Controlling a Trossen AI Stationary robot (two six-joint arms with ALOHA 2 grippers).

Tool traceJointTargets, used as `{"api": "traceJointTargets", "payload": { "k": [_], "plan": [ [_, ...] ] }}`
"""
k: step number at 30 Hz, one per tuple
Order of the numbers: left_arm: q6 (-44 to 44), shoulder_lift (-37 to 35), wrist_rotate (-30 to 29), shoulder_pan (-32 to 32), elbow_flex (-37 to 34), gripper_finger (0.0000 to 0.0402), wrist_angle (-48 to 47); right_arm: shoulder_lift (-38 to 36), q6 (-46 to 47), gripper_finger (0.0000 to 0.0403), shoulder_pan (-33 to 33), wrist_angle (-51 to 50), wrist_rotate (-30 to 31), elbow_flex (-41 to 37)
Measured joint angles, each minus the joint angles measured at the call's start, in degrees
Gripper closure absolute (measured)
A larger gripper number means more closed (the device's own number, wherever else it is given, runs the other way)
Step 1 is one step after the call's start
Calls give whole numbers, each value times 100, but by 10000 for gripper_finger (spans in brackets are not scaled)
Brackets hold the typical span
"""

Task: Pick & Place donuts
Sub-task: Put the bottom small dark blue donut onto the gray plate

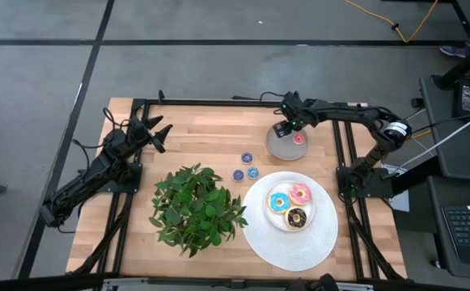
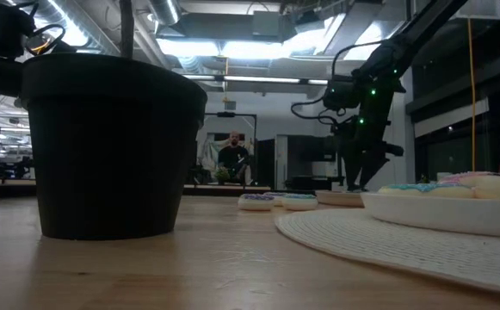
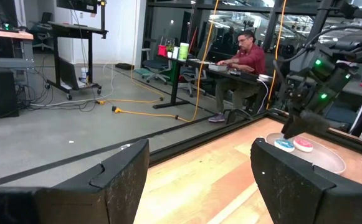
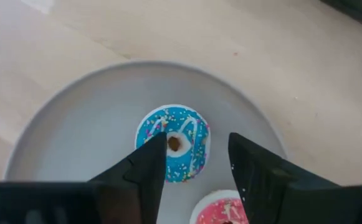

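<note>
Wooden table point(image 1: 210, 141): right gripper point(image 4: 196, 163) parted above blue ring point(image 4: 173, 143) in grey dish point(image 4: 75, 137).

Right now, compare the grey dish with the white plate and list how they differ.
The grey dish is smaller and sits toward the far edge of the table; the white plate is much wider and sits nearer the front. The grey dish holds tiny blue and red rings, while the white plate carries three larger iced donuts. The right gripper hovers over the grey dish; nothing hovers over the white plate. Both are round.
</note>
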Motion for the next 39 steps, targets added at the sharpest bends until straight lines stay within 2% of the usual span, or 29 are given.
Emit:
{"api": "traceJointTargets", "payload": {
  "k": [5,13,20,32,39],
  "plan": [
    [0,0,-1,1,-1,131,0,-153,-793,229,1,-266,-189,78],
    [0,0,-1,1,-1,131,0,-154,-2804,228,11,-1104,-643,805],
    [0,0,-1,2,1,131,0,-154,-4303,228,11,-1824,-670,1485],
    [0,0,-1,0,0,131,0,-154,-5374,228,11,-3124,-701,2547],
    [-2,0,-1,0,-1,131,0,-152,-5409,228,257,-3610,-655,3174]
  ]
}}
